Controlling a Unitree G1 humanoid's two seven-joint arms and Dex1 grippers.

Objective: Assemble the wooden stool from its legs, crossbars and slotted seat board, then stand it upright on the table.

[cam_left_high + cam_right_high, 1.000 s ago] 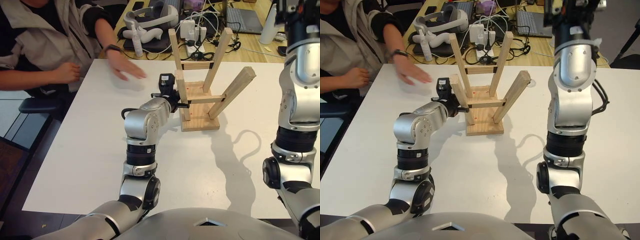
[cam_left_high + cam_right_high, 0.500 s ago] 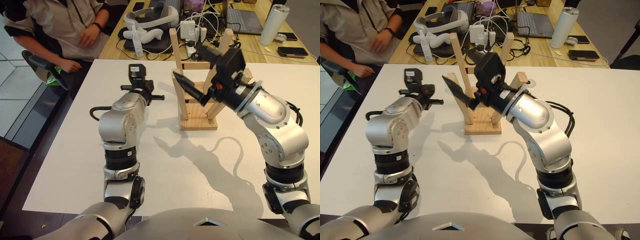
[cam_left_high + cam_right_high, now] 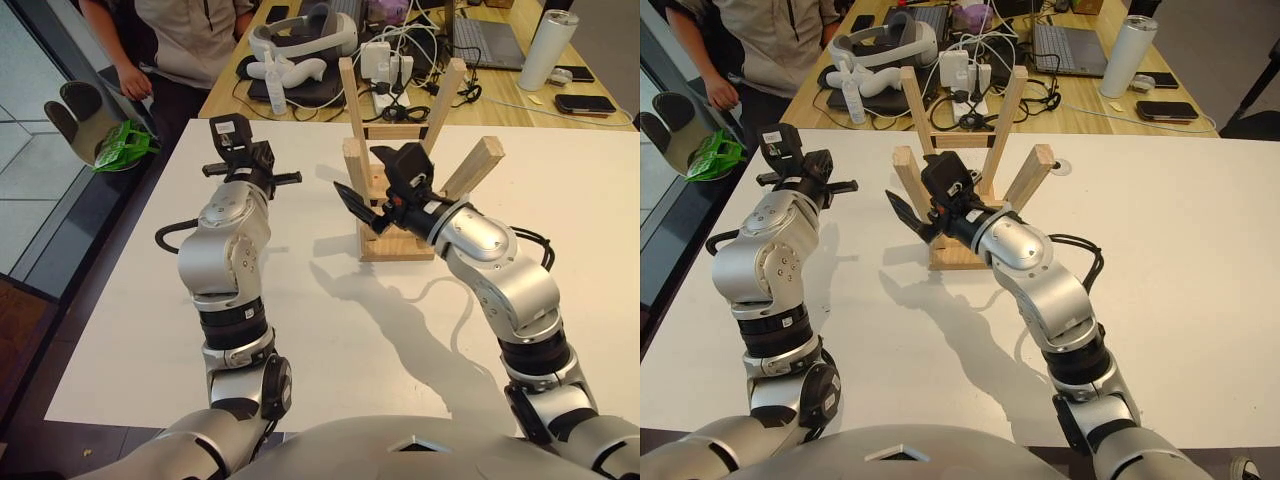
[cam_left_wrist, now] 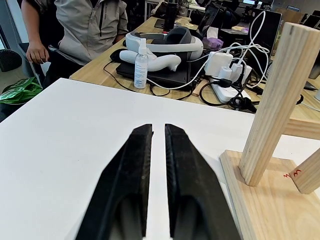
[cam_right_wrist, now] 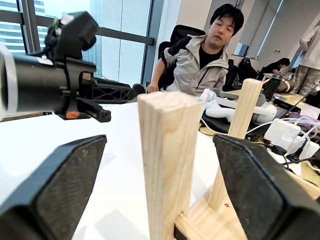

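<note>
The wooden stool stands upside down on the white table, its seat board (image 3: 398,246) flat and several legs pointing up, joined by crossbars (image 3: 396,131). My right gripper (image 3: 364,196) is open around the top of the near-left leg (image 5: 167,165), one finger (image 5: 57,192) on each side of it without touching. My left gripper (image 3: 292,179) is shut and holds nothing. It hovers over bare table left of the stool, its fingers (image 4: 140,185) pointing toward the desk.
Behind the table, a wooden desk holds a headset (image 3: 305,35), a spray bottle (image 3: 276,88), chargers and cables (image 3: 385,60), a tumbler (image 3: 549,36) and a phone (image 3: 584,103). A person stands at the far left corner. The table's front and right parts are bare.
My right arm came down from overhead and set its open fingers around the near-left leg. My left gripper drew back leftward from the stool. The person's hand left the table.
</note>
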